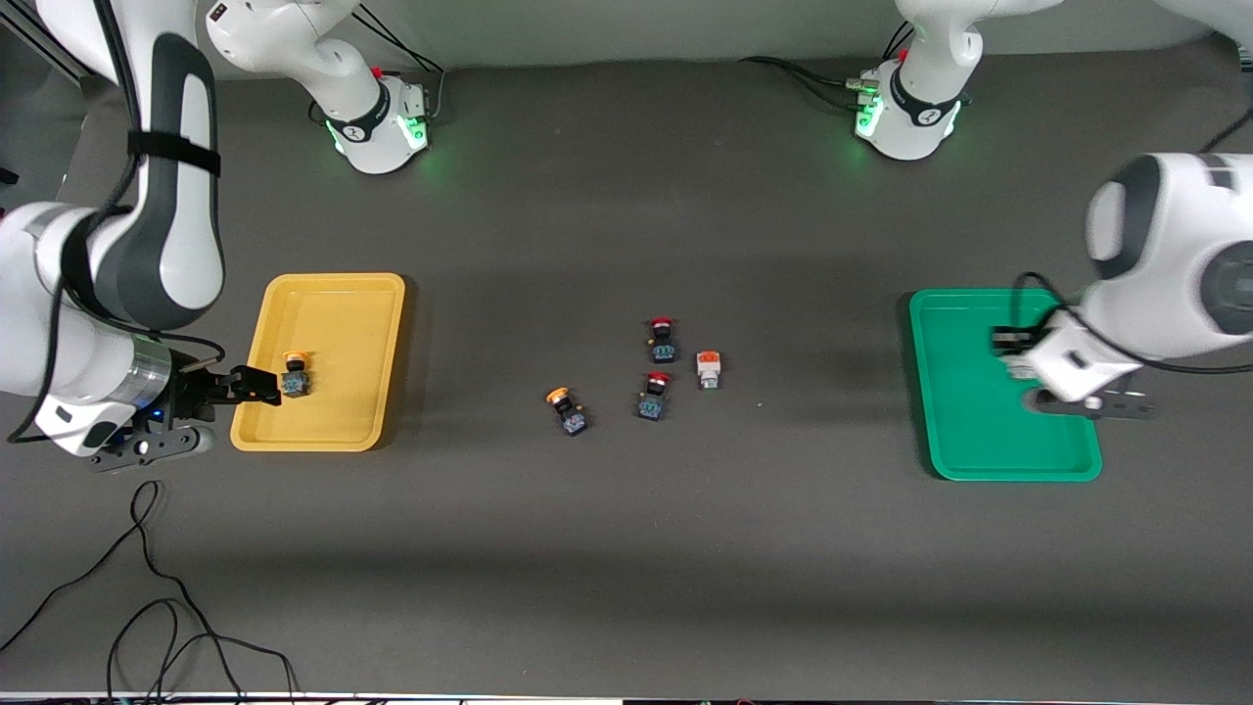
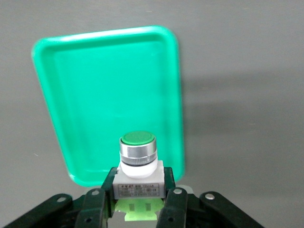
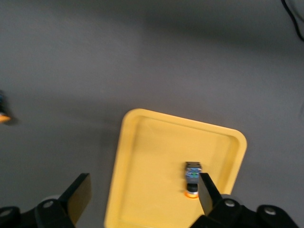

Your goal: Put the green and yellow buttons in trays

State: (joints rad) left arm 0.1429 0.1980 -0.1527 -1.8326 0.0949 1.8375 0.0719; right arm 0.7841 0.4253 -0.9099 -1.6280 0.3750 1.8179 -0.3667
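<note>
Right tool [image 1: 256, 385] splayed over yellow tray [image 1: 333, 294], button [image 1: 295, 375] beneath.

**Robotics lab bench, staged for sorting**

I work at a lab-style table [image 1: 626, 548] covered in plain dark grey matting, no household clutter anywhere. My two white arm bases [image 1: 377, 122] are bolted along one edge, each glowing with green status lights, with black cables [image 1: 157, 607] trailing loose across the matting near the front camera. The items are test props: a yellow tray [image 1: 294, 436] toward my right arm's end, a green tray [image 1: 940, 392] toward my left arm's end, and a few small industrial push-button switches [image 1: 661, 367] scattered between them. Bare wall, bare surface, fixed camera overhead: a research setup.
</note>
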